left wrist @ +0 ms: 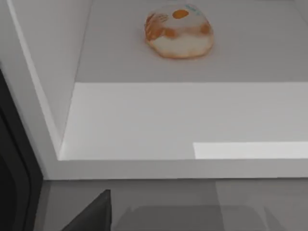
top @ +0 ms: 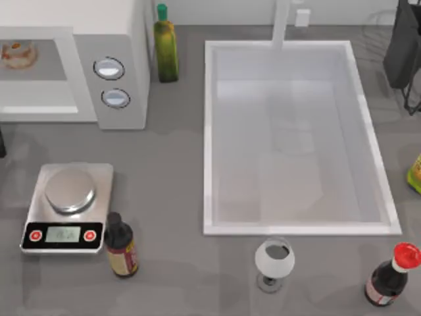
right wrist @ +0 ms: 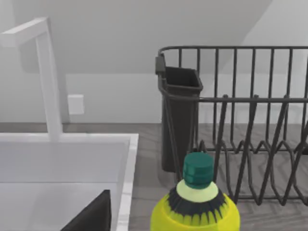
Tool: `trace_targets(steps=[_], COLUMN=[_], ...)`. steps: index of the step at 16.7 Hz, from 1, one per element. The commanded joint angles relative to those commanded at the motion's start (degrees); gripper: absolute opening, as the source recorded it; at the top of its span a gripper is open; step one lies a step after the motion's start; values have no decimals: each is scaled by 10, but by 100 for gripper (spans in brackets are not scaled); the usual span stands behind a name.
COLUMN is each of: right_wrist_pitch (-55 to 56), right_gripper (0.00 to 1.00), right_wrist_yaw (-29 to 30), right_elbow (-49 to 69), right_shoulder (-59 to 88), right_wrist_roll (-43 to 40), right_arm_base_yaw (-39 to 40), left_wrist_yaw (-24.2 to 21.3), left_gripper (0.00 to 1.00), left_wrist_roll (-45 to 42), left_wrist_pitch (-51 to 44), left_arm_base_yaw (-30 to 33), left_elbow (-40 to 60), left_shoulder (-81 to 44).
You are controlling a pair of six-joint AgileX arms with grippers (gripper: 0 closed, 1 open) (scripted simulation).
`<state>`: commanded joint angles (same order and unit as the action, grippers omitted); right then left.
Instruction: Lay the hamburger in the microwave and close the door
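With the hamburger [left wrist: 179, 32] lying deep inside the microwave [top: 135, 39], next swing its door fully shut; neither gripper's state can be told.

At the upper left of the top view you see the white boxy microwave [top: 122, 39] with its light grey panel and two silver dials; inside lies the tan round hamburger [top: 16, 54], blotched orange-brown. Beside it stands an olive-yellow glass bottle [top: 166, 49] capped green. The grey table [top: 171, 197] carries a steel kitchen scale [top: 66, 207] with a black strip and two red buttons. A white sink [top: 289, 227] fills the middle. At lower right you find a dark bottle with a red cap [top: 391, 273].
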<state>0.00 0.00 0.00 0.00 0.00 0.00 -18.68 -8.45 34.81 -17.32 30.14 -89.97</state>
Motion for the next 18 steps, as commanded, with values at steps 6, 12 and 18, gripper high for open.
trace_targets(steps=[6,12,18], right_wrist_pitch=[0,0,0], right_gripper=[100,100,100], right_wrist_yaw=[0,0,0], right_elbow=[0,0,0], right_shoulder=[0,0,0], right_wrist_roll=[0,0,0], right_arm_base_yaw=[0,0,0], left_wrist_yaw=[3,5,47], left_gripper=[100,100,100], left_wrist_roll=[2,3,22], left_wrist_pitch=[-120,-122,-175], left_arm_base_yaw=[-2,1,42], left_elbow=[36,29,-46], left_shoulder=[95,99,253])
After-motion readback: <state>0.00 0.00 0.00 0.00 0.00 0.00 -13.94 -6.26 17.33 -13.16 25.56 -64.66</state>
